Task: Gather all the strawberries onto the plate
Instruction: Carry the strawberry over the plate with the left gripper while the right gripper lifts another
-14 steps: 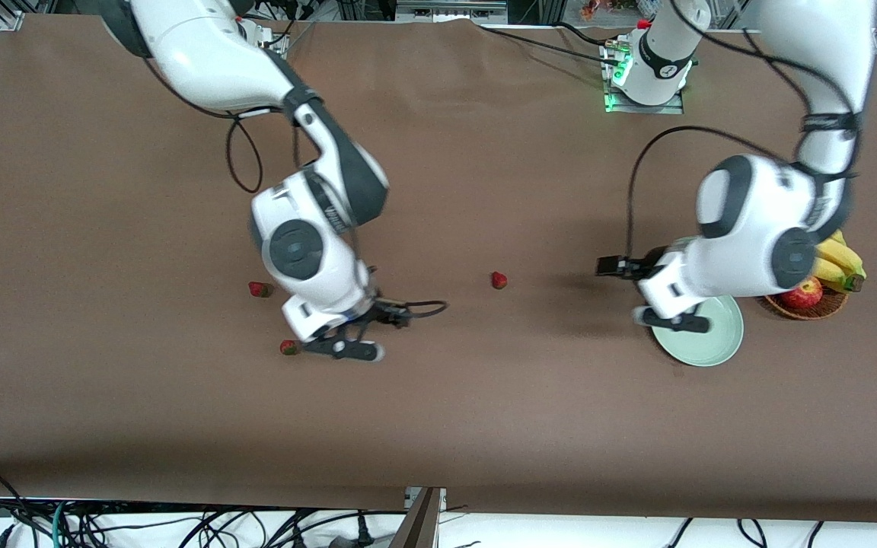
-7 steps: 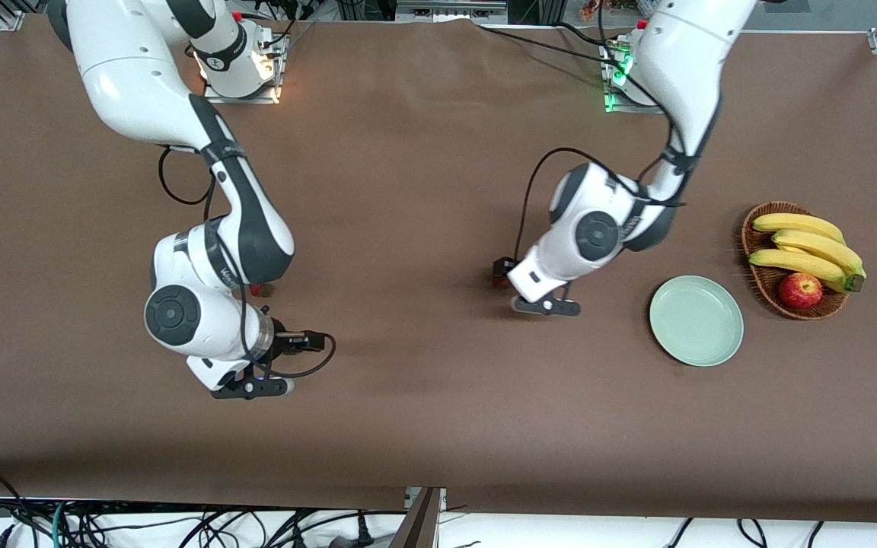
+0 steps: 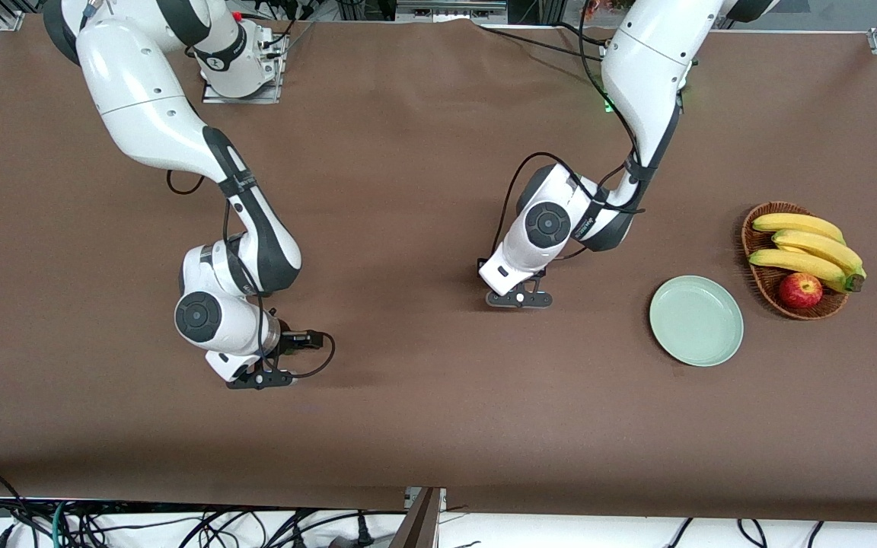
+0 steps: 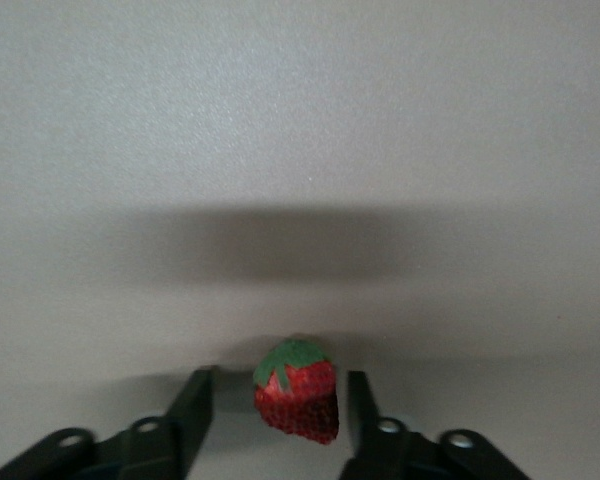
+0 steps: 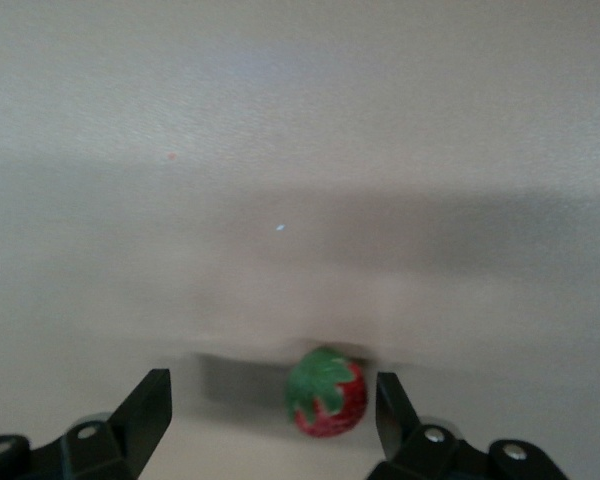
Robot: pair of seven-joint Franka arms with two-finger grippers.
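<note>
In the left wrist view a strawberry with a green cap lies on the table between the open fingers of my left gripper. In the front view that gripper is low over the middle of the table and hides the berry. In the right wrist view another strawberry lies between the wide-open fingers of my right gripper, closer to one finger. In the front view that gripper is low toward the right arm's end. The third strawberry is hidden. The mint-green plate is empty, toward the left arm's end.
A brown woven basket with bananas and a red apple stands beside the plate, closer to the table's end. Cables hang from both wrists.
My left arm swung from over the plate to the middle strawberry and now covers it. My right arm drew in and lowered over a strawberry at its end. Both grippers are starting to close.
</note>
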